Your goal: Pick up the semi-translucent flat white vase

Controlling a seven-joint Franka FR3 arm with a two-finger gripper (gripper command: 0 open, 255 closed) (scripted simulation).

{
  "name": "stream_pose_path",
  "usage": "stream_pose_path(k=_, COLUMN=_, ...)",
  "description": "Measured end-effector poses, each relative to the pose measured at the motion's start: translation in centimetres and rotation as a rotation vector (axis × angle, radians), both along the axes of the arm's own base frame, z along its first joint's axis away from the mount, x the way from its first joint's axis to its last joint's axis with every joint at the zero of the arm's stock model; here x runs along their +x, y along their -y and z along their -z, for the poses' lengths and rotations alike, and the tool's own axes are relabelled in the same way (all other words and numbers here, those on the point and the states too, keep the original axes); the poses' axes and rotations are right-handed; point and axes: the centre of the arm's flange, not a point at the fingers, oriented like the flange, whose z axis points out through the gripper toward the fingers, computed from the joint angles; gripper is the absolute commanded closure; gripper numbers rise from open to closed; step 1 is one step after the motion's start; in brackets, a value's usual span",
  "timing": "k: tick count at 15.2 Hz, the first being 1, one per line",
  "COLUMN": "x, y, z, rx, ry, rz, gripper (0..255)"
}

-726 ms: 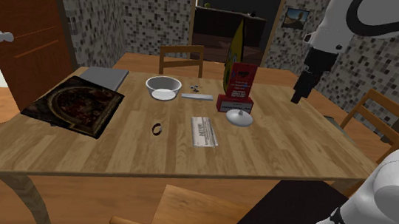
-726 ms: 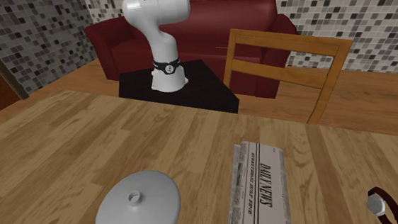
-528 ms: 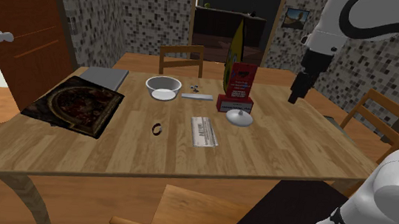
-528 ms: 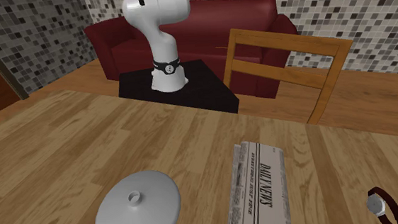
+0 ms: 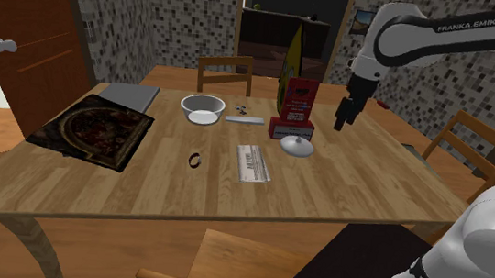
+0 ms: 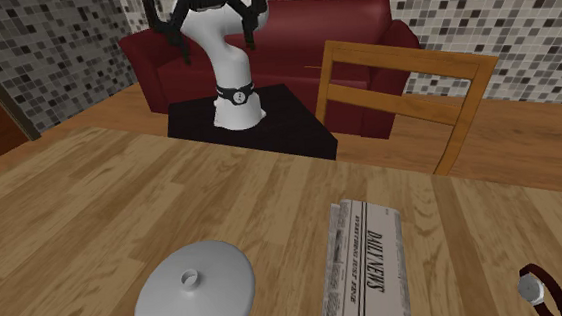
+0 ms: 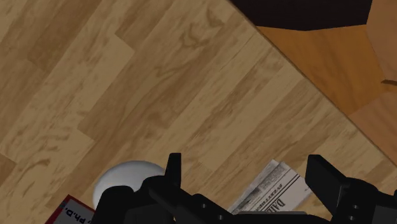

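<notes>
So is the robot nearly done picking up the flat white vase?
Not yet. Done: nothing, the white vase lies on the table, untouched. Happening now: the open hand hovers in the air near it, holding nothing. Left: lower over the vase, squeeze, lift.

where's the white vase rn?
Shoulder view: the flat white vase sits on the table just in front of the red box, with the folded newspaper to its left.
</notes>
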Motion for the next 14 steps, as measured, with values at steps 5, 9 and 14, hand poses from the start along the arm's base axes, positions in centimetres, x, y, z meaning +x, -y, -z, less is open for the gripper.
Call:
stream_pose_path(k=5, x=4.6, y=2.6, z=3.7, rx=-0.002, ry=0.004, rz=-0.004, gripper=0)
stream_pose_path(k=9, x=8.6, y=4.8, z=6.9, rx=-0.004, ry=0.009, rz=-0.008, gripper=0)
stream_pose_path(k=14, x=13.3, y=7.3, z=10.4, rx=-0.006, ry=0.013, rz=-0.012, gripper=0)
